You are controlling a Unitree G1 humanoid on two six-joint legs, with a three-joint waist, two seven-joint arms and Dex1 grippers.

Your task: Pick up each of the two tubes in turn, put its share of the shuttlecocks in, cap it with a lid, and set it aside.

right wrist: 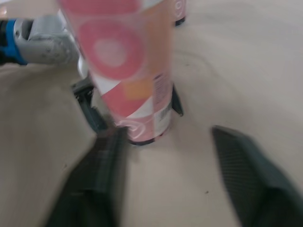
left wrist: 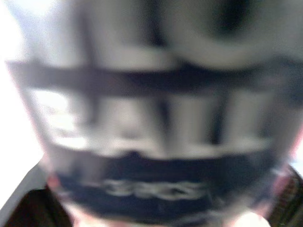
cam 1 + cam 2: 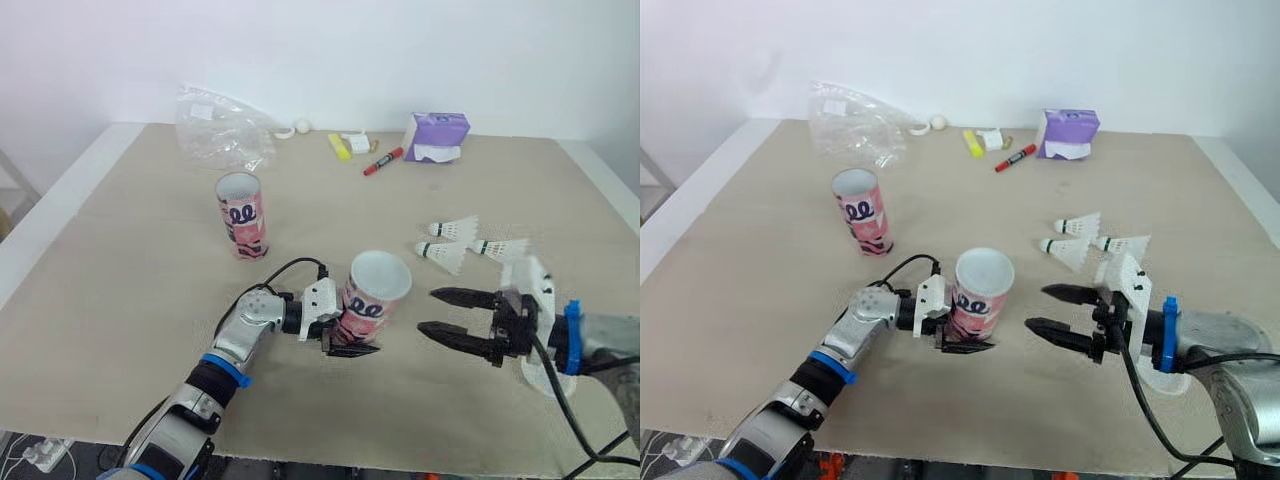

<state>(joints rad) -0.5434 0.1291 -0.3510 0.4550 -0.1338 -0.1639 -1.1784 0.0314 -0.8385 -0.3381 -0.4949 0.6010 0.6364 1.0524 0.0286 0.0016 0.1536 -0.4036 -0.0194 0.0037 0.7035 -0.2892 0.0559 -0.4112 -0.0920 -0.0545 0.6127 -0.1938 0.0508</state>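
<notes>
Left gripper [image 3: 345, 340] is clamped low on the near tube [image 3: 372, 300], one finger on each side of the base. The tube sits near-centre on the surface [image 3: 140, 280], mouth up and open, tipped slightly right. We can't tell whether its base touches the surface. The second tube [image 3: 242, 215] stands upright, far-left of it and well apart, untouched.

Right gripper [image 3: 428, 311] is spread wide and empty, fingers pointing left at the held tube, just right of it and not touching.

The three shuttlecocks [image 3: 455, 228] [image 3: 445, 255] [image 3: 505, 247] lie on their sides on the right, just far of the right gripper and well right of the held tube. Their long axes run left-right, corks to the left and feathers to the right.

We judge the right arm is clearly the nearer one for the pick, since the left is busy holding. It needs to go a short way far, and the grip should cross that left-right axis.

Clutter along the far edge: plastic bag [image 3: 220, 130], red marker [image 3: 382, 162], purple tissue pack [image 3: 437, 135].
</notes>
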